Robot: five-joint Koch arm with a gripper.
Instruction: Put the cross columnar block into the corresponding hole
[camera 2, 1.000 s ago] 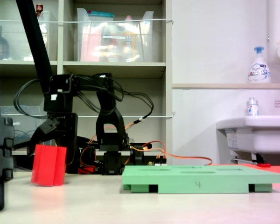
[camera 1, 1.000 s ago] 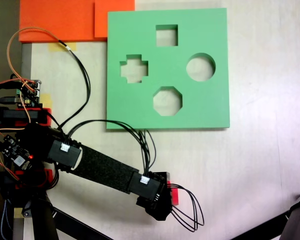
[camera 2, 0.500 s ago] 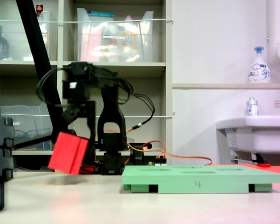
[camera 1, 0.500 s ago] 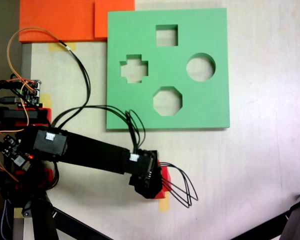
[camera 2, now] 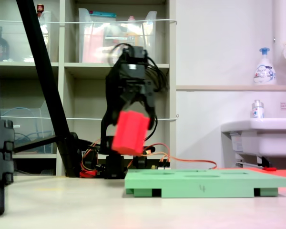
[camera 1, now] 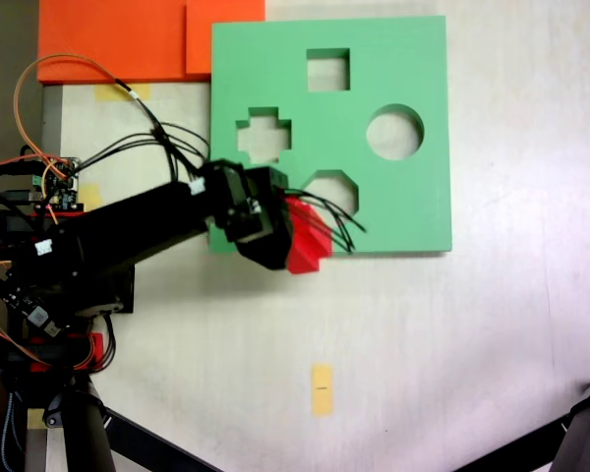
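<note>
One red cross block (camera 2: 130,132) in jaws — airborne, long axis near-vertical, slightly tilted.

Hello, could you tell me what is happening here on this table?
A small robot arm holds a red cross-shaped block in its hand, lifted in the air and tilted. In the fixed view from above it hangs over the near left edge of the green foam board, beside the octagonal cutout. The plus-shaped hole is empty; the block is not yet in it.
</note>
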